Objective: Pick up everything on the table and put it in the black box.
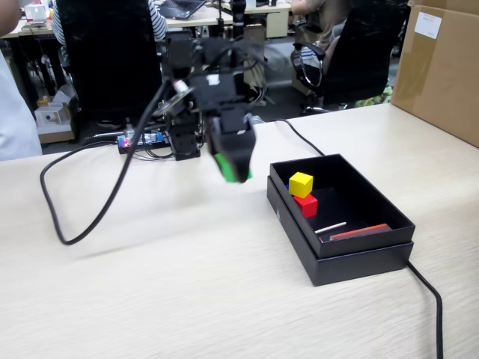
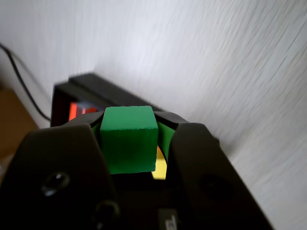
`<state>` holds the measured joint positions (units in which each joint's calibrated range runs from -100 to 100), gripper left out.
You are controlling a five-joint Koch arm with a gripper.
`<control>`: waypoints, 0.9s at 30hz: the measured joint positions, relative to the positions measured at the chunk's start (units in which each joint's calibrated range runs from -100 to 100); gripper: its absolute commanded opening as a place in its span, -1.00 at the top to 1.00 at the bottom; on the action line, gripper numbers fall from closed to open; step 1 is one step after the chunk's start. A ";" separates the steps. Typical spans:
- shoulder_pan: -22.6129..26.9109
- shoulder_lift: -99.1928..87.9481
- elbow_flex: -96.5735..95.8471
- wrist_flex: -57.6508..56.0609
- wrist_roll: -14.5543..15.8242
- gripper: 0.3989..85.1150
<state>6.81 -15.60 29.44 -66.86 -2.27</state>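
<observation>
My gripper (image 1: pixel 233 168) is shut on a green cube (image 2: pixel 128 138) and holds it above the table, just left of the black box (image 1: pixel 359 258) in the fixed view. In the wrist view the cube sits between the two black jaws, with the box (image 2: pixel 76 84) beyond them. In the fixed view the green cube (image 1: pixel 224 166) shows only as a blurred green patch at the jaw tips. Inside the box lie a yellow cube (image 1: pixel 301 183) on a red cube (image 1: pixel 306 204), a white stick (image 1: pixel 330 227) and a flat red piece (image 1: pixel 360 232).
A black cable (image 1: pixel 82 224) loops over the table at the left, and another (image 1: pixel 428 292) runs from the box to the front right. A cardboard box (image 1: pixel 441 67) stands at the far right. The arm's base (image 1: pixel 179 138) is at the table's back edge.
</observation>
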 measured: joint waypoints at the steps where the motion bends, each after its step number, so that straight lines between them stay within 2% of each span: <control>1: 0.20 0.00 0.00 0.00 0.10 0.94; 3: 3.22 0.00 -0.09 0.00 1.37 0.94; 4: 6.06 0.52 -0.09 0.00 2.98 0.94; 7: 8.50 4.01 -0.18 0.00 5.27 0.94; 15: 8.74 8.16 -0.18 0.00 5.76 0.93; 17: 8.69 9.45 -0.18 0.00 5.76 0.79; 20: 8.60 11.65 -2.92 0.00 5.81 0.77; 23: 8.69 12.30 -4.38 -0.08 5.81 0.56; 27: 8.74 12.56 -4.84 -0.15 6.15 0.18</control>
<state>15.56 -3.04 24.60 -67.02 3.88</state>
